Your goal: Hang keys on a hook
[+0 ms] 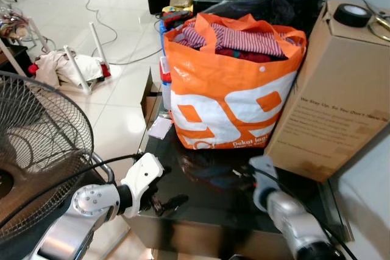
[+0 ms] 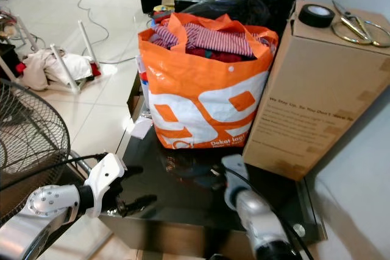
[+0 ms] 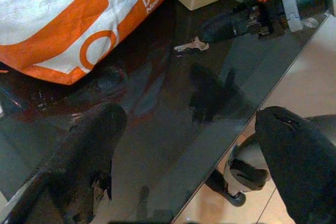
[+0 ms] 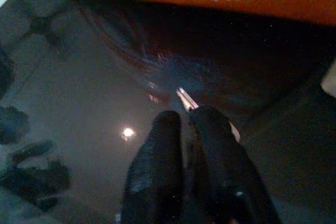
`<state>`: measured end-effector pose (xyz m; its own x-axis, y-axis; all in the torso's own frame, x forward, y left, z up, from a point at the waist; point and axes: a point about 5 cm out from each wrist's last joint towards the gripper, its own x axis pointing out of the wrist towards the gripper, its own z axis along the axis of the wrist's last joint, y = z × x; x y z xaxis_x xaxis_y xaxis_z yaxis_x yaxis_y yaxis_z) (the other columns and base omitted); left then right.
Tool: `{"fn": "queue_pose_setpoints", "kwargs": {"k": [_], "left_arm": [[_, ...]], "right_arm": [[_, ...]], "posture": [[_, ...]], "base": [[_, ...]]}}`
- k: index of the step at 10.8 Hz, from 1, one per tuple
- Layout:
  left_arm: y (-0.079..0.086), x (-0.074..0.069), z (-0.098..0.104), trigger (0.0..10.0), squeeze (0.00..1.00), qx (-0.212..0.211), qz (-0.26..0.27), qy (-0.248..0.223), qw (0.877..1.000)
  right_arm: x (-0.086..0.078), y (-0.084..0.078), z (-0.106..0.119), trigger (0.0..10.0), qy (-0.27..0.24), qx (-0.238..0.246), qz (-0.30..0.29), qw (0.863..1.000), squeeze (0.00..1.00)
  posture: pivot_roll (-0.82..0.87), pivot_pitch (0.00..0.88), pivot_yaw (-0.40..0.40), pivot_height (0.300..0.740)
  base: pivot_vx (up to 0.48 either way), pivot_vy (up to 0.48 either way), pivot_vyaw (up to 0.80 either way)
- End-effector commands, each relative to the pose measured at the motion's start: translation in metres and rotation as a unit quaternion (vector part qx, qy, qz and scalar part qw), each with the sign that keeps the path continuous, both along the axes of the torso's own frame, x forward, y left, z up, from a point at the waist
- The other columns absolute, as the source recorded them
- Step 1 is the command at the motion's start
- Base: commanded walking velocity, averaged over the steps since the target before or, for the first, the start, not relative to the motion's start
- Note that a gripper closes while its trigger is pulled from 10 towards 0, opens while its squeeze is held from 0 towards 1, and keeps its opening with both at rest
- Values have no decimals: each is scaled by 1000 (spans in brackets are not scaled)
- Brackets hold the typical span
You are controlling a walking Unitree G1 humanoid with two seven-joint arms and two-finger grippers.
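A black glass table (image 1: pixel 201 208) is filling the foreground, and most of its top is being taken up by two bulky things. The tall cardboard box (image 1: pixel 332 89) is standing at the robot's right, carrying a roll of black tape (image 1: pixel 351 14) and a pair of scissors (image 2: pixel 353 25) on its top; its side is bearing small print beginning "We Stay Up", the rest too fine to read. Touching it on its left, an orange and white shopping bag (image 1: pixel 228 86) stuffed with striped cloth is sitting upright, printed with "Dekat" and "Near" low on its face. A wire fan guard (image 1: pixel 36 150) is crowding the left edge of the scene, just beside the left arm. Beyond, on the tiled floor, a heap of pale cloth (image 1: pixel 64 68) is lying by a white frame, and cables are trailing across the tiles.

The right gripper (image 4: pixel 185 121) is resting low over the glass just in front of the bag, its fingers pressed close together and pinching the key (image 4: pixel 185 98), whose silver blade is sticking out past the tips; in the left wrist view the key (image 3: pixel 191 46) is being held just above the glass. The left gripper (image 3: pixel 189 129) is hovering at the table's front edge, its fingers spread wide and holding nothing.
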<state>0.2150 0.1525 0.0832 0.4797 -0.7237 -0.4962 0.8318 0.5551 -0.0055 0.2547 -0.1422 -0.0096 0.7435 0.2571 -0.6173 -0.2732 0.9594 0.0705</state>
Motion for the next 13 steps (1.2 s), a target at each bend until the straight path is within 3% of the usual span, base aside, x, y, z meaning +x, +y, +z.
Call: {"fn": "queue_pose_setpoints", "kwargs": {"k": [1,5,6,7,12,13], "left_arm": [[0,1,2,10000,122,2,-6,-5,1000],[1,0,2,10000,122,3,-4,-4,1000],[1,0,2,10000,118,3,-4,-3,1000],[1,0,2,10000,122,3,-5,-3,1000],[1,1,2,10000,122,4,-8,-1,1000],[2,1,2,10000,122,5,-7,-1,1000]], "right_arm": [[2,2,-2,10000,-1,-18,2,1000,1000],[8,3,-10,10000,15,-78,17,997,1000],[7,4,-12,10000,16,-93,28,995,447],[7,3,-15,10000,17,-103,26,994,0],[12,4,-19,10000,14,-136,4,991,0],[10,3,-22,5098,23,-145,8,989,0]], "posture": [[18,0,10,740],[27,0,1,740],[25,0,2,740],[23,0,4,740],[29,0,9,740],[30,0,7,740]], "base": [[0,0,0],[0,0,0],[0,0,0],[0,0,0],[0,0,0],[0,0,0]]}}
